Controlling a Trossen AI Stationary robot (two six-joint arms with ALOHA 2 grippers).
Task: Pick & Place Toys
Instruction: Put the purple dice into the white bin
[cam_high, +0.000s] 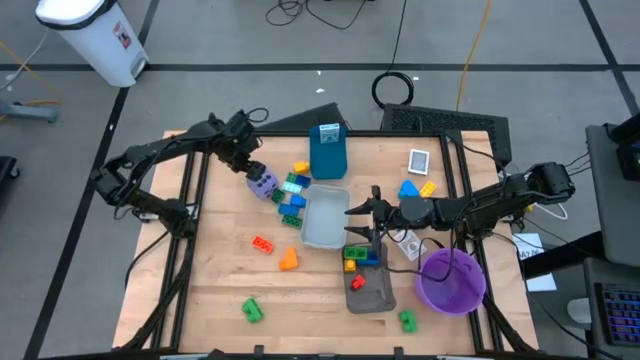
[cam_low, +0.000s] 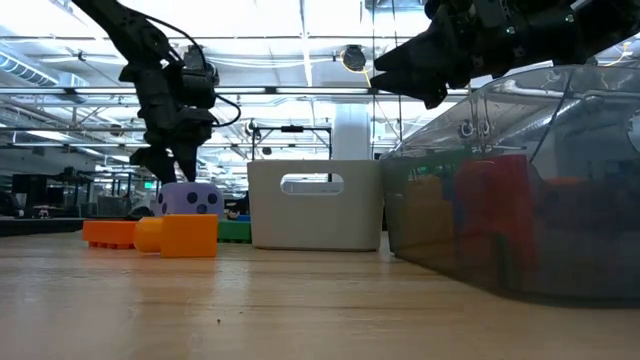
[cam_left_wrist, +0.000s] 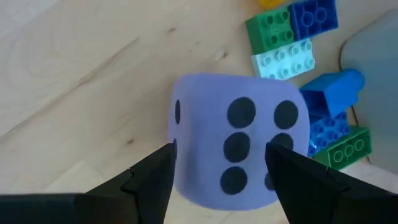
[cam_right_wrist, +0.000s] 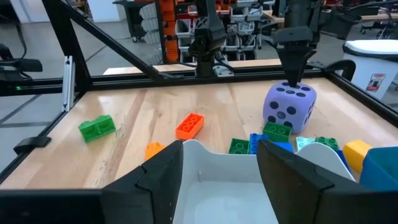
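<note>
Both arms are matte black, built of slim jointed links with black cables looped along them; the left gripper (cam_left_wrist: 217, 180) and right gripper (cam_right_wrist: 219, 168) each end in two flat, angular black fingers

The scene is evenly and brightly lit from above; in the low view, long ceiling strip lights (cam_low: 300, 40) are seen as white glare, and the arms are reduced to dark silhouettes against them; the near clear tray (cam_low: 520, 190) is rendered hazy and out of focus, its contents smeared into soft colour patches; the foreground of the tabletop (cam_low: 300, 310) is blurred as well. In the high view only soft, short shadows are cast beside the things on the wood. In the left wrist view the purple die (cam_left_wrist: 239, 146) is shown slightly soft, and the dark fingers (cam_left_wrist: 149, 186) are kept underexposed; in the right wrist view a pale sheen is laid across the tabletop, and the background is mildly blurred.
</note>
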